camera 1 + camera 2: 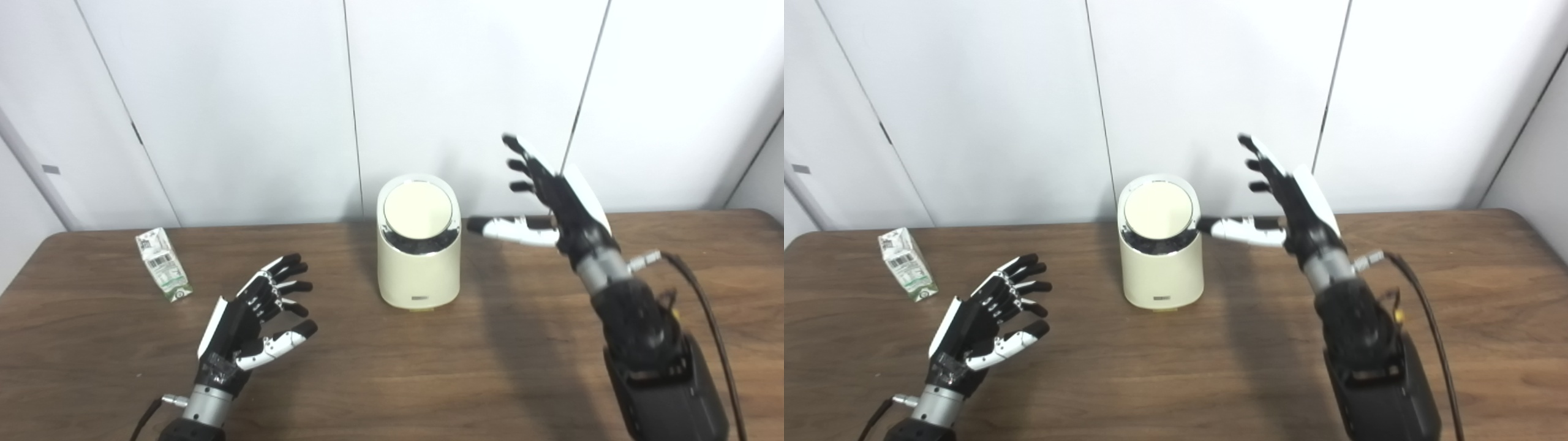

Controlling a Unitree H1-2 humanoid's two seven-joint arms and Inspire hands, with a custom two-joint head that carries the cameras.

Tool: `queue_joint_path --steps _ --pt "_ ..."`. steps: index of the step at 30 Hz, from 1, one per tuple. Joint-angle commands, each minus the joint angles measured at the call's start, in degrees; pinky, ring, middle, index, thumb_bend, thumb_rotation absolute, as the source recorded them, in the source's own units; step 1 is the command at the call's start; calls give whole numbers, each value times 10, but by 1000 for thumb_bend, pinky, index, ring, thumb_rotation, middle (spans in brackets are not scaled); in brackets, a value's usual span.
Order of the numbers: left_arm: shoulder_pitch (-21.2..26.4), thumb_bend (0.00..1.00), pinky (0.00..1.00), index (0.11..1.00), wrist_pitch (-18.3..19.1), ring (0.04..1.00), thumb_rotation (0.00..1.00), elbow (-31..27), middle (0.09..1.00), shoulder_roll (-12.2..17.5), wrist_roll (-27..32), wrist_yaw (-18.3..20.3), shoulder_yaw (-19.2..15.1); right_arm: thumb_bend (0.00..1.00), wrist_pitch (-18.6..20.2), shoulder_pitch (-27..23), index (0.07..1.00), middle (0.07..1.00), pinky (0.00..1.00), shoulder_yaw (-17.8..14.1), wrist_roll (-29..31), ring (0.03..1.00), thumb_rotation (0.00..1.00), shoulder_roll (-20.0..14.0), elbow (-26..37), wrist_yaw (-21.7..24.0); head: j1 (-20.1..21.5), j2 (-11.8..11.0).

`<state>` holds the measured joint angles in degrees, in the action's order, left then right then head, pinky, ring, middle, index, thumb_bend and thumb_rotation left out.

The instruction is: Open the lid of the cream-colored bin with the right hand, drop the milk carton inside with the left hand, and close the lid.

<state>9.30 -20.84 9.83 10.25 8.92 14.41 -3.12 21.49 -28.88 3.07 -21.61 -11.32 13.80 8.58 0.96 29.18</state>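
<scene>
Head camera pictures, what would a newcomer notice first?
The cream-colored bin stands mid-table with its round lid closed. The right hand is raised open beside it, thumb pointing toward the bin. The left hand hovers open near the front, with the milk carton standing far left.

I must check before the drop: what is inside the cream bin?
That cannot be seen. The round lid sits shut on the cream bin, covering its inside. The milk carton stands outside, on the table.

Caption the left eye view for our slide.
Open robot hands flank closed cream bin; milk carton waits left.
</scene>
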Motion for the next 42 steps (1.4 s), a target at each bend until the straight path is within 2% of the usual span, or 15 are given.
queue_joint_path --steps 1,5,12,16,20,26,35,42 --pt "-7 714 564 865 -16 739 177 20 826 -1 1 -2 1 780 11 -40 947 924 722 5 -14 869 360 -6 14 -1 2 1" --pt "-4 704 567 873 -19 740 170 24 832 -1 -3 -2 3 800 33 -72 947 915 691 26 -52 870 381 -14 -1 -3 0 0" --pt "-5 707 563 872 -12 742 163 23 832 -3 -6 -3 5 797 36 -108 966 907 624 48 -70 817 409 -3 -46 -9 -1 -1" --pt "-6 717 569 874 -9 744 168 21 835 -4 -2 -2 5 790 46 -126 966 916 705 64 -91 850 382 5 -69 -12 4 -3" --pt "-6 719 582 871 -10 746 157 21 831 -6 -3 -3 6 795 43 -135 959 912 677 70 -98 851 316 19 -96 -21 1 -2" --pt "-5 710 570 873 -10 739 156 23 835 -6 -4 0 10 805 23 -139 959 938 739 71 -93 884 250 36 -137 -41 0 -3" --pt "-7 702 572 876 -10 740 155 16 836 -9 -9 -3 13 834 24 -151 971 962 774 88 -106 920 260 32 -175 -51 -6 2" --pt "-8 726 578 873 -1 747 179 10 837 -12 2 -1 14 871 31 -154 972 965 745 96 -114 904 250 24 -187 -48 -12 5"
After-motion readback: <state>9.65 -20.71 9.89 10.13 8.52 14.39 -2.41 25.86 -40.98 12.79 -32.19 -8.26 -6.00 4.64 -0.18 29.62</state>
